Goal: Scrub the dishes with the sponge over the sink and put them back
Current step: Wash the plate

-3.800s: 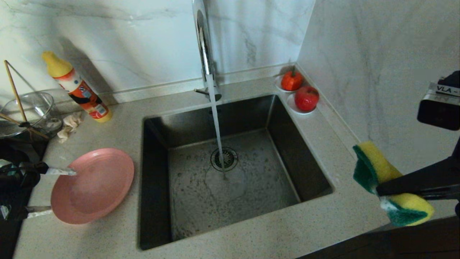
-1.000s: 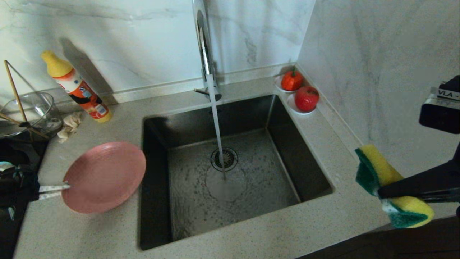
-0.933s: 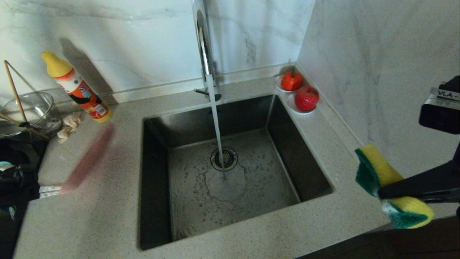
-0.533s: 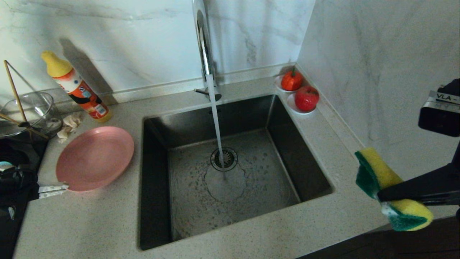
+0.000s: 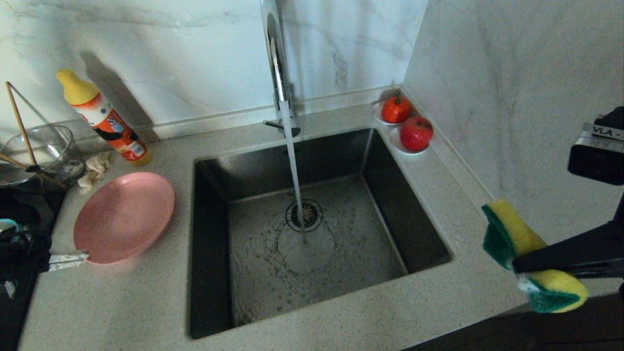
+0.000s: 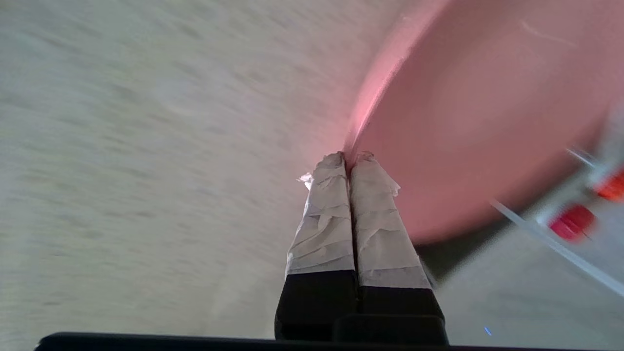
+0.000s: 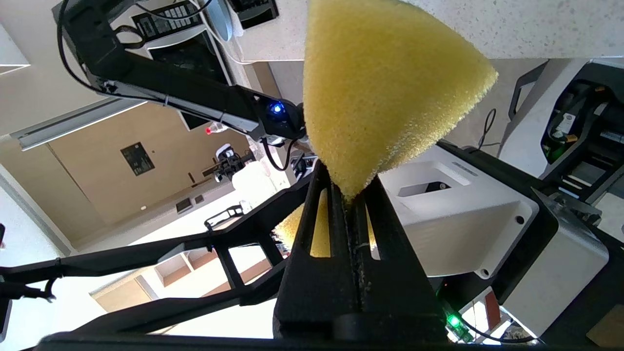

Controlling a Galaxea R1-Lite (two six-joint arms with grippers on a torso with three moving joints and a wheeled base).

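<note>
Left pincer [image 5: 84,257] seemingly pinching plate [image 5: 124,217] rim

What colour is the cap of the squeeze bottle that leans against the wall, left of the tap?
Yellow. The squeeze bottle's cap shows best in the head view.

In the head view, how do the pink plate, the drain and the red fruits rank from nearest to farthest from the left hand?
1. Pink plate: on the counter left of the sink, its rim pinched by the left hand.
2. Drain: middle of the sink floor, under the running water.
3. Red fruits: on saucers at the sink's far right corner.
</note>
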